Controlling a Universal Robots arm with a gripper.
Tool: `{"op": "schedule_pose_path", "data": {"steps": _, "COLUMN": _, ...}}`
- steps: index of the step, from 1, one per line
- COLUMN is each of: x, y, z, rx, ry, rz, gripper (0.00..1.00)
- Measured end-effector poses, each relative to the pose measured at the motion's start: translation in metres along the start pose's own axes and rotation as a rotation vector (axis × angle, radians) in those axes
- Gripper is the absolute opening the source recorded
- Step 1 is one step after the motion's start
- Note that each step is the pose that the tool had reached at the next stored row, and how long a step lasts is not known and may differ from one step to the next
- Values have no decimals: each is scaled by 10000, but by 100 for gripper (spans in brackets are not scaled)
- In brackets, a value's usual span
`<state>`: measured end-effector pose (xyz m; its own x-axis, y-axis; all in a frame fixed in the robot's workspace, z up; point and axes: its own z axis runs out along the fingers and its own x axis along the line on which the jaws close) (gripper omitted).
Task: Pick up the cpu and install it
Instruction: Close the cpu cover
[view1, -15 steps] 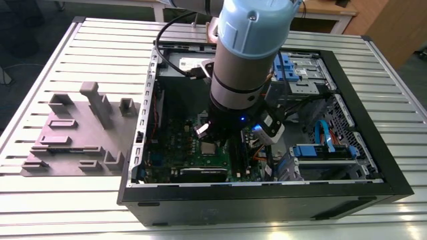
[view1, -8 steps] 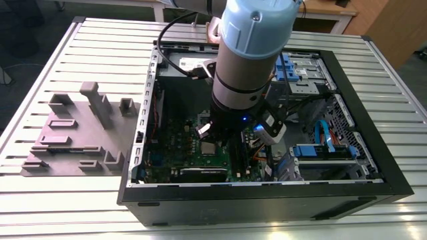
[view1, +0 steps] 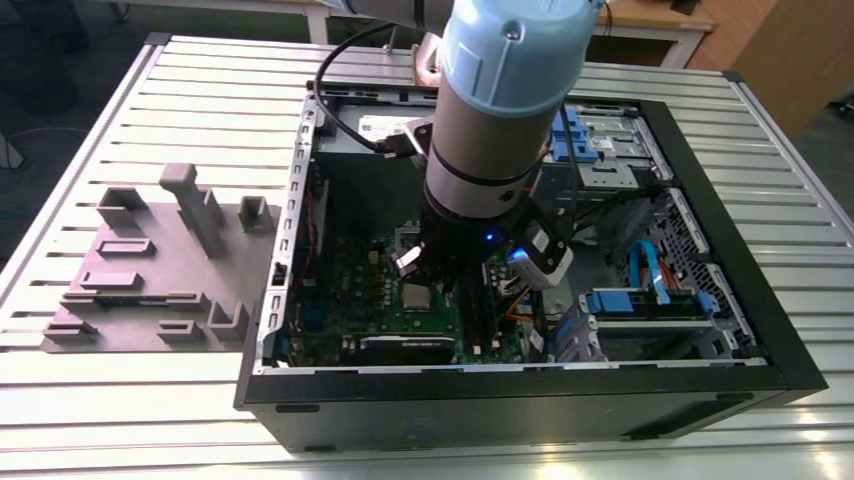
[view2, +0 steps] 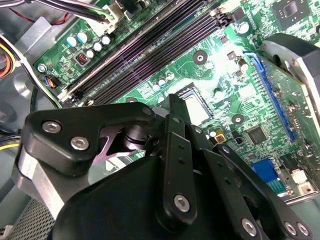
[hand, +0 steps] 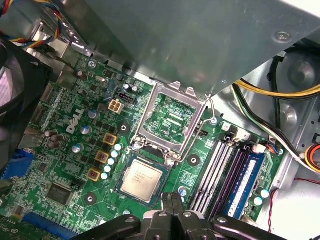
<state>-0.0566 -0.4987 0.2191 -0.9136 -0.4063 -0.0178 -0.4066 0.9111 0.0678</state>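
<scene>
Silvery cpu (hand: 142, 180) lies seated in its socket on the green motherboard (hand: 202, 145), with the hinged frame (hand: 147, 115) standing open. The tool (hand: 170, 196) hovers just above, pinched together and empty. Placing looks done, latching not.

Dull silvery metal cpu (hand: 143, 181), glossy green circuit board (hand: 70, 167), matt black tool (hand: 171, 202), matt grey plastic tray (view1: 134, 290)
</scene>
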Motion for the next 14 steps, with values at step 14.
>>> {"op": "schedule_pose_path", "data": {"steps": 14, "x": -34, "y": -15, "z": -1, "rx": -7, "ry": 26, "rz": -381, "gripper": 10}}
